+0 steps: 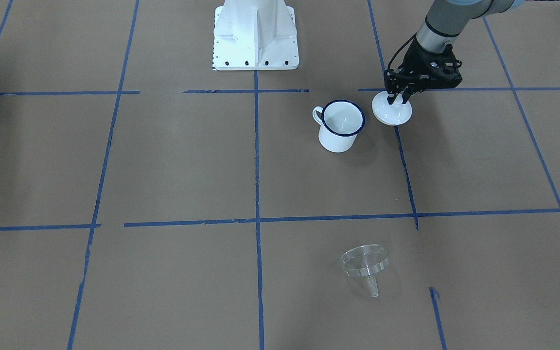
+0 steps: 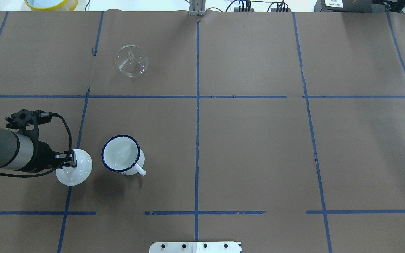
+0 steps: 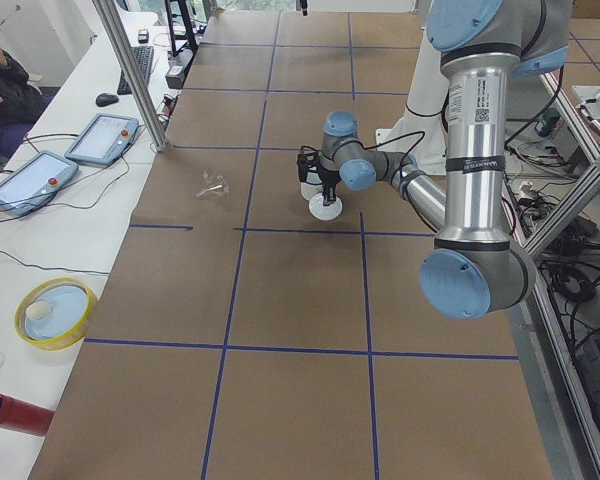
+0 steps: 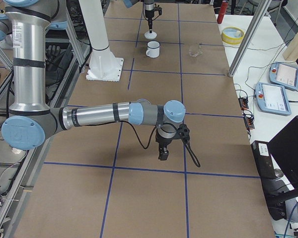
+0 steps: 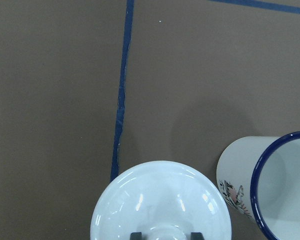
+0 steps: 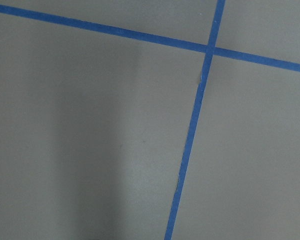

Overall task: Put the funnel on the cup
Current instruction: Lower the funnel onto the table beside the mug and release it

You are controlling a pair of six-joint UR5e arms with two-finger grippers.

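The cup [image 1: 341, 125] is a white mug with a dark blue rim, standing upright and empty; it also shows in the overhead view [image 2: 121, 153] and the left wrist view [image 5: 270, 185]. My left gripper [image 1: 399, 97] is shut on the knob of a round white lid [image 1: 392, 111], right beside the cup; the wrist view shows a finger on each side of the knob over the lid [image 5: 160, 200]. The clear funnel [image 1: 365, 262] [image 2: 131, 60] lies tilted on the paper far from the cup, spout pointing away from the robot. My right gripper [image 4: 163, 151] hangs over bare paper; I cannot tell its state.
The white robot base [image 1: 255, 34] stands at the table's near edge. Blue tape lines [image 2: 197, 105] cross the brown paper. A yellow bowl [image 3: 55, 312], a red cylinder [image 3: 10, 413], tablets [image 3: 102, 137] and a metal pole [image 3: 130, 70] stand on the operators' side.
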